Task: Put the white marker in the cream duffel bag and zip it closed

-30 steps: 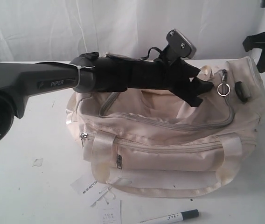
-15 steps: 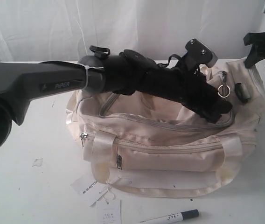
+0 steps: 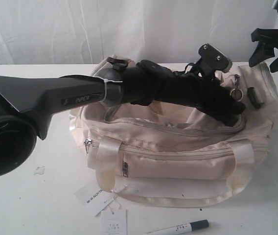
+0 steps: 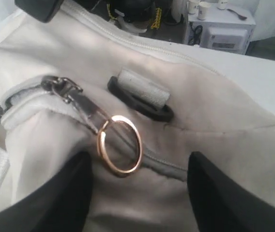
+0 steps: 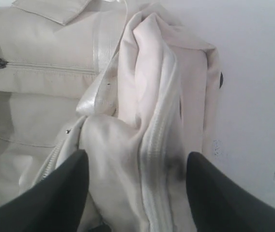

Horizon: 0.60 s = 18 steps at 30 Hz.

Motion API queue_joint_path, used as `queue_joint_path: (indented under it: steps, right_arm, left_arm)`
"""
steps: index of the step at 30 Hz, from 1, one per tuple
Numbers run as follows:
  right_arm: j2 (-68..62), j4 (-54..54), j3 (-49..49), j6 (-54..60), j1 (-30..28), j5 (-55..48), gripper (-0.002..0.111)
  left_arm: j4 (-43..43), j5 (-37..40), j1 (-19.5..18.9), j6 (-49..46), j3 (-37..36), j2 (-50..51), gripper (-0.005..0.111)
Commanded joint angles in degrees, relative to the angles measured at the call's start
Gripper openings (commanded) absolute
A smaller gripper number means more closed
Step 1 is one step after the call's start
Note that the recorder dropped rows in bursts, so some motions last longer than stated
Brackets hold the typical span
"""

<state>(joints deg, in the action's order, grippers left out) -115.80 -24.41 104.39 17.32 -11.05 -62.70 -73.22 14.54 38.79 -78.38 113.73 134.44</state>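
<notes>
Across mid-frame slumps the soft cream duffel bag [image 3: 178,161]; left gripper [image 4: 140,191] over its zipper ring [image 4: 119,144] and right gripper [image 3: 271,46], upper right, gape empty. Bottom centre lies the white marker [image 3: 178,228], likely light, stiff, slick: pinch mid-barrel.

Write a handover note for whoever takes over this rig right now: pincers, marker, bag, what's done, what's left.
Left pincer: open, empty, poised over the zipper ring at one end of the cream duffel bag.
Right pincer: open, empty, above that same end of the bag.
White marker: lying on the table in front of the bag, not in it.
Done: nothing visible.
Left: pick up the marker, put it in the bag, zip closed. The left arm hides how far the top zipper is open.
</notes>
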Motion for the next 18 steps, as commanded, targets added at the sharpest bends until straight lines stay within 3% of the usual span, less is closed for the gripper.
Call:
queue_joint_path:
  steps: [1, 3, 7, 13, 18]
  right_arm:
    - [0.1, -0.2, 0.2, 0.8, -0.3, 0.3, 0.056]
    - [0.1, -0.2, 0.2, 0.8, -0.3, 0.6, 0.056]
    - [0.1, 0.3, 0.2, 0.8, -0.3, 0.8, 0.056]
    - [-0.9, -0.6, 0.2, 0.3, -0.3, 1.9, 0.056]
    - [-6.3, -11.8, 0.2, 4.6, -0.3, 3.4, 0.056]
  left_arm:
    - [-4.9, 3.7, 0.3, 0.3, 2.2, 0.9, 0.060]
    - [-7.5, 2.4, 0.3, 0.3, 2.3, 1.5, 0.047]
    - [-7.8, 1.5, 0.3, 0.3, 2.3, 1.9, 0.003]
    - [-7.0, 1.8, 0.3, 0.1, 2.3, 1.9, 0.000]
    - [-3.7, 8.8, 0.3, 0.0, 2.3, 1.9, 0.000]
